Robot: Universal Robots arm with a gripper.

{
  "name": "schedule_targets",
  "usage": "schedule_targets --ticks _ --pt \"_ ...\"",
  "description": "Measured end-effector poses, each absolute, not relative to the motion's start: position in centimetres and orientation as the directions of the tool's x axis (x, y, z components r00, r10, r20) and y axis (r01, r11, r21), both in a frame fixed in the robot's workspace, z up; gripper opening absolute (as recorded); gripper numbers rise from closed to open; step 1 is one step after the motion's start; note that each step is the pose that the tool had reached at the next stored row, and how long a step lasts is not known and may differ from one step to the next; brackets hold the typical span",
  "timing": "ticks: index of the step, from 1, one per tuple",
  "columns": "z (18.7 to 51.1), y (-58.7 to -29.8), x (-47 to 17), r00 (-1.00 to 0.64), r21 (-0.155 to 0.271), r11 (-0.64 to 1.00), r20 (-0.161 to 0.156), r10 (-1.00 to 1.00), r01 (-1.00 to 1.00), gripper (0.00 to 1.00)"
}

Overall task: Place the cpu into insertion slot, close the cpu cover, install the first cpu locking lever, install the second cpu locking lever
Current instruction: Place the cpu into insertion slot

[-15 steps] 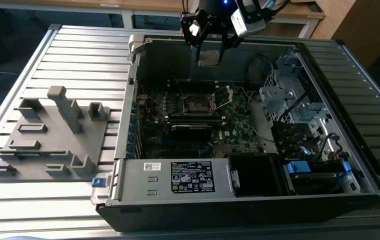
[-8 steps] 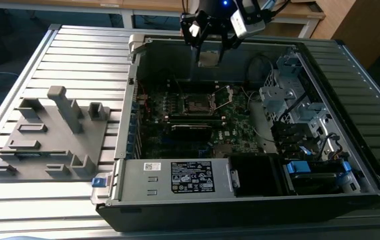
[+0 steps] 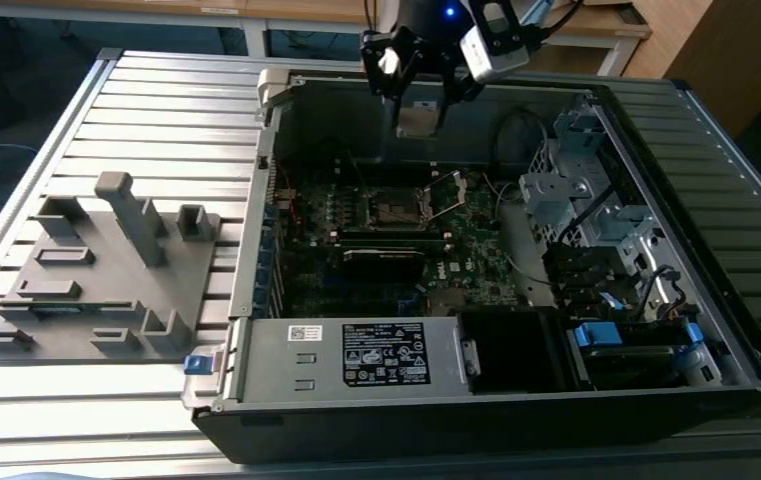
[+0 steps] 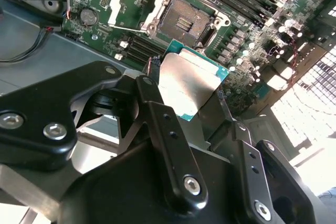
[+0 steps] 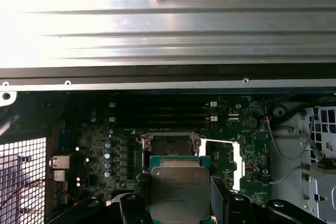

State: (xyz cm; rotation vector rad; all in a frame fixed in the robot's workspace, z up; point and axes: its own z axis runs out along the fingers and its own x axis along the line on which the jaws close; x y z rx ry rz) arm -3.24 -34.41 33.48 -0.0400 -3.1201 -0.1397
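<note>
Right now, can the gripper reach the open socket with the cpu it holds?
Probably yes: the cpu cover stands swung open beside the socket, and nothing lies between it and the gripper holding the cpu.

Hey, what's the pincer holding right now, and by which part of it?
The pincer holds the cpu, clamped by two opposite side edges.

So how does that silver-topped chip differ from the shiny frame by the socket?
The small square chip with dull silver-grey top is solid; the thin shiny silver frame has a large open window. The chip hangs in the gripper above the board; the frame stands swung open beside the socket. Both are square and metallic.
</note>
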Motion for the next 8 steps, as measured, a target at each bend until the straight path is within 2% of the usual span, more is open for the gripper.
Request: schedule_targets --ticks 8 --pt "32.99 -34.41 -3.25 -1.000 0.089 0.996 0.019 0.025 0.026 0.54"
